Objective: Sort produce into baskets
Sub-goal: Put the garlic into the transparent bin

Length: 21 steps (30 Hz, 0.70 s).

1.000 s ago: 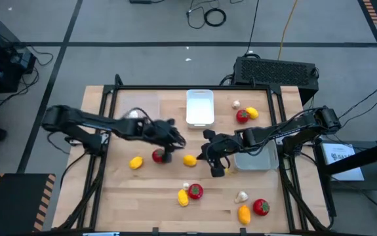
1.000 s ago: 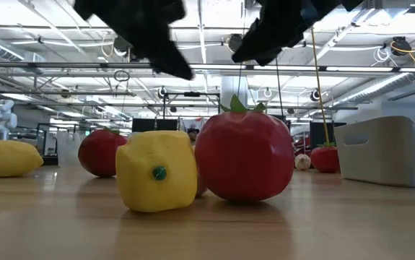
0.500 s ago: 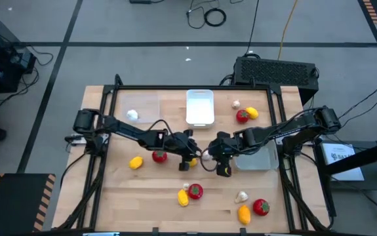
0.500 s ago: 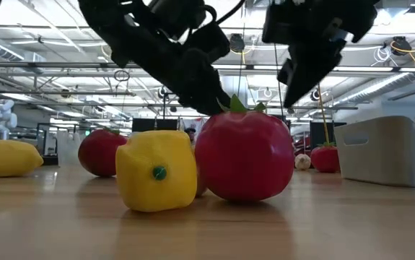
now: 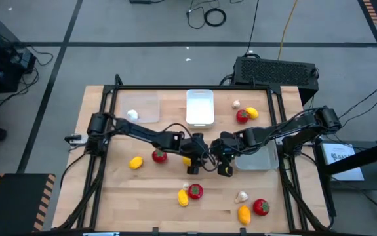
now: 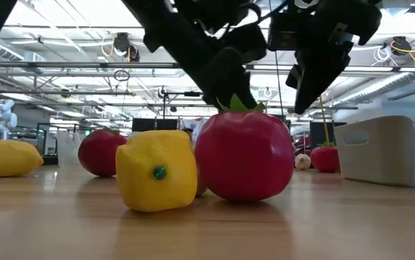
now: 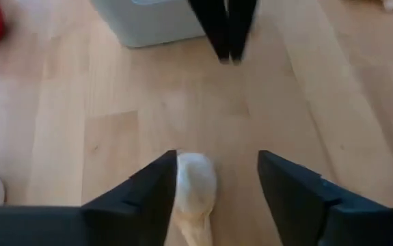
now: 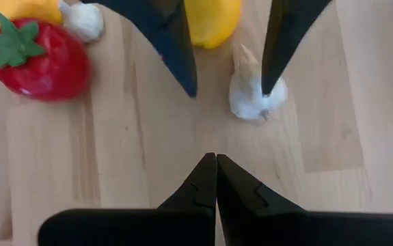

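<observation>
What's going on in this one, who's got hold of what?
The left gripper is at mid-table, jaws open above a whitish garlic bulb that lies on the wood, not gripped. The right gripper, jaws shut and empty, hovers just opposite, near the grey tray. One pale piece sits in the clear tray; tomatoes and yellow fruits lie loose on the table.

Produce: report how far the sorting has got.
Done: one whitish bulb sits in the clear basket. In hand: the left claw stands open above a garlic bulb at mid-table. Left: tomatoes and yellow fruits lie loose on the table; white basket empty.
</observation>
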### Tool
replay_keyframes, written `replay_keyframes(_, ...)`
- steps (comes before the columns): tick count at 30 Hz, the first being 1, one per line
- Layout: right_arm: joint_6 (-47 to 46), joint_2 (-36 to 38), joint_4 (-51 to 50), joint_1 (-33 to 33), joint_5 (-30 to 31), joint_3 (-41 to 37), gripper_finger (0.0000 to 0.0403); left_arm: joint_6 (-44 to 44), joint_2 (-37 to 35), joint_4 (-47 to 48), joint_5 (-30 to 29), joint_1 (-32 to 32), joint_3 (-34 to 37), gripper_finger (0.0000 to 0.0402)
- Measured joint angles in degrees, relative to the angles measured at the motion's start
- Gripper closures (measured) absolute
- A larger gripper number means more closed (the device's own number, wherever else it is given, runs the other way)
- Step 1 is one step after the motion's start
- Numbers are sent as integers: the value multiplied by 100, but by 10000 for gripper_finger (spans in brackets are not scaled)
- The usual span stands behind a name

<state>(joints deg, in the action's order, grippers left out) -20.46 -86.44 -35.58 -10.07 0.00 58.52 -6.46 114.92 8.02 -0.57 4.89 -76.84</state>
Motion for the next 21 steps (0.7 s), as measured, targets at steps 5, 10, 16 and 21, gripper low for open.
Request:
replay_keyframes(5, -157, 113, -288, -92, 37, -9, 403, 9, 346, -223, -420, 12, -15, 126)
replay_keyframes(10, -137, 316, -226, -231, 353, -7, 403, 2, 501, -496, -725, 12, -20, 89)
replay_keyframes(16, -146, 520, -230, -324, 502, 0, 403, 2, 500, -379, -733, 12, -19, 79)
replay_keyframes(21, -143, 534, -258, -386, 613, 0, 403, 5, 545, -383, -357, 12, -20, 80)
